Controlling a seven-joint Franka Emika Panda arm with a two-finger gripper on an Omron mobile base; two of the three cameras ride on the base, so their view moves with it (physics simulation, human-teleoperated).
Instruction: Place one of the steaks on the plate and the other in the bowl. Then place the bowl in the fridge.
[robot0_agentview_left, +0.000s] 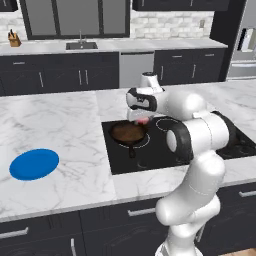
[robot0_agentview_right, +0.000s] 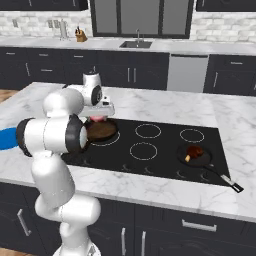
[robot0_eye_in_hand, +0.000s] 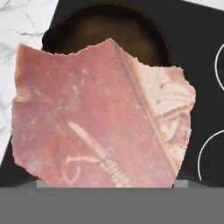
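A pinkish-red steak (robot0_eye_in_hand: 96, 118) hangs a little above a black skillet (robot0_agentview_left: 129, 133) on the cooktop's left burner, and my gripper (robot0_agentview_left: 140, 116) is shut on it. From the right, the steak (robot0_agentview_right: 97, 119) shows as a pink edge under the hand, over the same skillet (robot0_agentview_right: 102, 131). The steak hides my fingertips in the hand view. A second, darker steak (robot0_agentview_right: 194, 151) lies in another skillet (robot0_agentview_right: 200, 159) at the cooktop's right front. The blue plate (robot0_agentview_left: 34, 164) lies flat on the marble island to the left. The grey fridge (robot0_agentview_left: 243, 42) stands at the far right. The bowl is out of view.
The black cooktop (robot0_agentview_left: 165, 150) is set into the marble island (robot0_agentview_left: 55, 120). The right skillet's handle (robot0_agentview_right: 227, 181) points toward the island's front edge. Beyond the aisle run dark cabinets, a sink (robot0_agentview_left: 81, 45) and a grey dishwasher (robot0_agentview_left: 136, 67).
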